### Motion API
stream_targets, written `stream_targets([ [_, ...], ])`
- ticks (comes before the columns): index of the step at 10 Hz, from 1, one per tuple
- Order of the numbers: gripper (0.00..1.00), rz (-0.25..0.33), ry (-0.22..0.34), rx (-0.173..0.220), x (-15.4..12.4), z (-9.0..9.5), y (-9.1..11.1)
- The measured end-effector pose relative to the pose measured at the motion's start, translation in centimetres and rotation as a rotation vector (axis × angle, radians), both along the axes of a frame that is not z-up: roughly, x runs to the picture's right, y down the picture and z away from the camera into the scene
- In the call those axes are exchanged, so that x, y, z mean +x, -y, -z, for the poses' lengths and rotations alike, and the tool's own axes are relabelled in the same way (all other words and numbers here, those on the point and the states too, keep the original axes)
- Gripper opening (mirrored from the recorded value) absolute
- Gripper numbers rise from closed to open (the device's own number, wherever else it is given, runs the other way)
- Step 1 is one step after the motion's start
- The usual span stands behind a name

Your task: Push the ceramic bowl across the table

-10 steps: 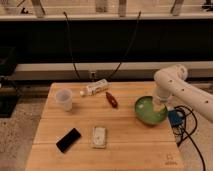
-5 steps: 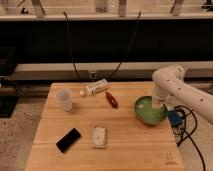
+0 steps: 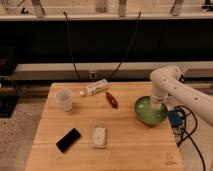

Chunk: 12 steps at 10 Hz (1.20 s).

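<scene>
As the gripper (image 3: 159, 103) hangs above, the ceramic bowl (image 3: 146, 114) shines green.

1 each: bowl (image 3: 147, 116) | cup (image 3: 64, 99) | bottle (image 3: 95, 88) | phone (image 3: 68, 139) | packet (image 3: 99, 137) | red object (image 3: 111, 99) | gripper (image 3: 159, 102), at bowl

round green ceramic bowl (image 3: 145, 113): glossy glaze, paler inside, is seen just under the claw.
light wooden butcher-block table (image 3: 125, 152): matt, smooth planks, lines visible.
small translucent white plastic cup (image 3: 64, 99): smooth, cloudy, far left of the claw.
flat black rectangular slab (image 3: 68, 139): faint sheen, lower left of the claw.
white claw gripper (image 3: 158, 104): smooth hard shell, set over the bowl.
</scene>
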<state>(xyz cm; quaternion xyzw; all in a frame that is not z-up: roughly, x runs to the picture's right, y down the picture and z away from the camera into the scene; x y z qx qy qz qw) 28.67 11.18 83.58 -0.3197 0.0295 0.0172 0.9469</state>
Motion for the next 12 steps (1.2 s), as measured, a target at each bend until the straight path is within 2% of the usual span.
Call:
stream_targets([
  [9,0.00,0.106,0.039,-0.051,-2.3,-2.3,-1.8],
  [12,0.00,0.166,0.064,-0.075,-5.4,-2.2,-2.6],
])
